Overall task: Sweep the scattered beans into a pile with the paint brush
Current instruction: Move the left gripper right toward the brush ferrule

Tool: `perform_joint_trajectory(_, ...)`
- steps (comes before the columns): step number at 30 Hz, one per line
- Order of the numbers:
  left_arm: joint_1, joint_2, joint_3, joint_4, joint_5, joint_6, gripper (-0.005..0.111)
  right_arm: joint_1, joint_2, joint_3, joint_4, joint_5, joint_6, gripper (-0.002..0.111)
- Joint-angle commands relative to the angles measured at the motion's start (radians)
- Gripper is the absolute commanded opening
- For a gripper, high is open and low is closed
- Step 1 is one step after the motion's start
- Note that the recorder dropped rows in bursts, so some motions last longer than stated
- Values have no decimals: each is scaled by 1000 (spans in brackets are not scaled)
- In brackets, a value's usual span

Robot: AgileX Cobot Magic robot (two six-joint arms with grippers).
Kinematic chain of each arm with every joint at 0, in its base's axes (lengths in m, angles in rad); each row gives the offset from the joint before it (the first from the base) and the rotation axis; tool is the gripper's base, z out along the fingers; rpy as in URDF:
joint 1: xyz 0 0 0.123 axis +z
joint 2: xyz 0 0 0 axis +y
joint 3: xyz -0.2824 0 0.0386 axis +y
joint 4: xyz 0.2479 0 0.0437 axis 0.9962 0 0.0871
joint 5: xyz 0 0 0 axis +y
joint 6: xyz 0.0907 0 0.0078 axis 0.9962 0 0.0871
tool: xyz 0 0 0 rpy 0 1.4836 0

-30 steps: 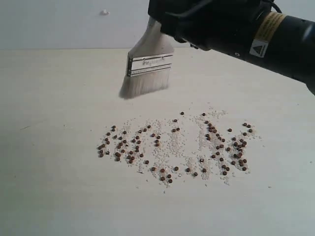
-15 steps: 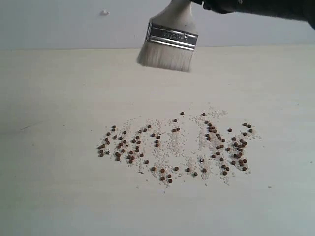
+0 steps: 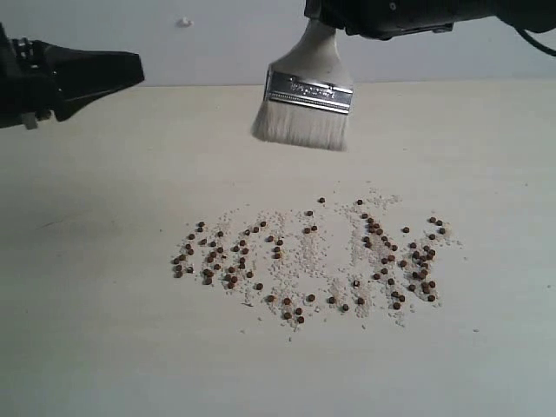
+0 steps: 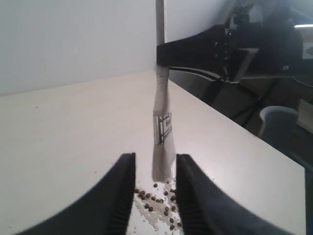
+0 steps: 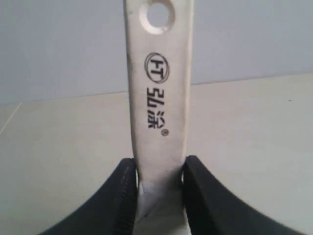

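The beans (image 3: 304, 261) lie scattered in a wide band on the pale table (image 3: 104, 347), mixed with fine whitish grains. The paint brush (image 3: 309, 87) hangs bristles down in the air behind the band, clear of the table. My right gripper (image 3: 382, 13) holds it from above; in the right wrist view the jaws (image 5: 159, 169) are shut on the cream handle (image 5: 159, 98) below its hole. My left gripper (image 3: 130, 69) hovers at the far left, open and empty. In its wrist view the open gripper (image 4: 155, 164) frames the brush (image 4: 163, 127) edge-on and some beans (image 4: 159, 198).
A grey wall (image 3: 217, 35) rises behind the table, with a small white mark (image 3: 184, 22) on it. In the left wrist view the table's far edge (image 4: 234, 127) drops away to dark equipment and a grey rounded object (image 4: 281, 122).
The brush rose and shifted right, then came down a little above the beans. My left gripper has come into the exterior view at the far left. The beans have not moved.
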Motion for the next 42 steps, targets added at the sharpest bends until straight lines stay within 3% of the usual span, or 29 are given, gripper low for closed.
perform_joint_trajectory(1,-57,122,-41,3,-27,-34,56,26,16,-11,5,-32,32,0)
perform_joint_trajectory(4,-106,181,-63,22,-14,-36,63,31,27,-13,9,-56,47,0)
perform_joint_trajectory(11,-195,251,-134,40,51,-54,63,31,35,-13,30,-35,43,0)
perform_joint_trajectory(27,-210,262,-173,43,149,-87,63,71,37,-13,72,6,1,0)
perform_joint_trajectory(33,-302,262,-175,-8,253,-33,63,71,37,-13,95,13,-23,0)
perform_joint_trajectory(42,-319,262,-186,-51,268,-9,63,71,37,-13,102,26,-50,0)
